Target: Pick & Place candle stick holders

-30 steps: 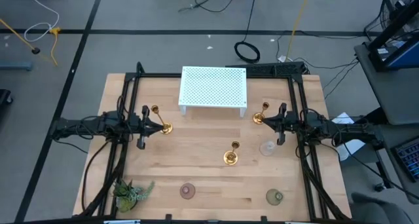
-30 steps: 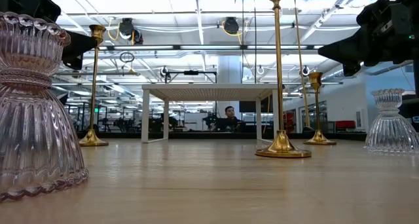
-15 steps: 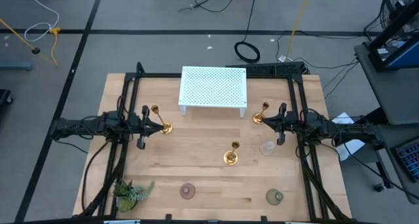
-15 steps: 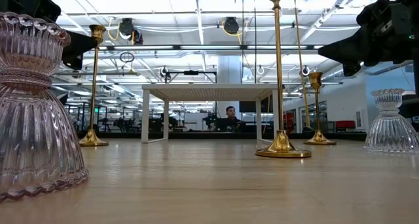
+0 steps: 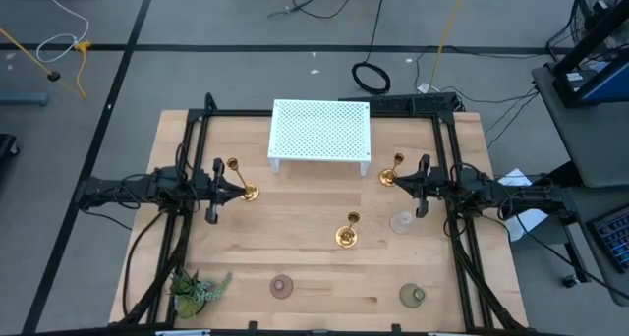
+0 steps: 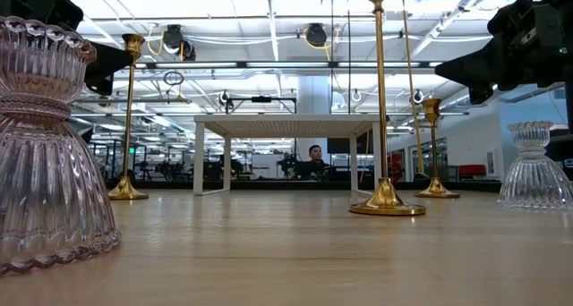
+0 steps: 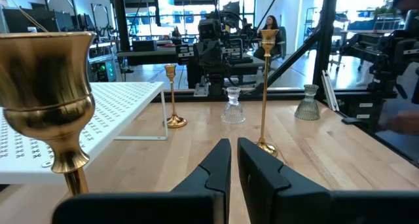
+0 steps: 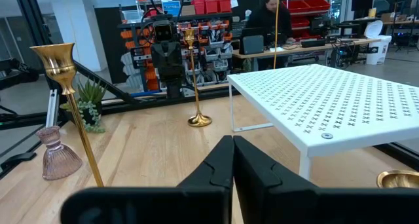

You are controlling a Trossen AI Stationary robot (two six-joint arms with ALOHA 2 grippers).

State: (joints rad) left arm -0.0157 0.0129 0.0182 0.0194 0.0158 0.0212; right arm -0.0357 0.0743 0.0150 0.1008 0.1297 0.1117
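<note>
Both fingers pairs together: left gripper (image 5: 239, 182) beside one gold candlestick (image 5: 244, 182), right gripper (image 5: 397, 178) beside another (image 5: 392, 171).

White perforated rack (image 5: 320, 134) stands at the tabletop (image 5: 295, 248) far edge, centred. Green plant sprig (image 5: 197, 289) lies at the near left corner. A person (image 6: 313, 156) sits in the room beyond.

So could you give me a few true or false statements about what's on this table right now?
1. Three gold candlesticks stand upright: one near the left hand, the left candlestick, one in the middle, one by the right hand. True.
2. The white rack holds a candlestick. False: nothing stands on it.
3. Both hands are shut and hold nothing. True.
4. The pink glass holder sits on the rack. False: it sits on the table's near edge.
</note>
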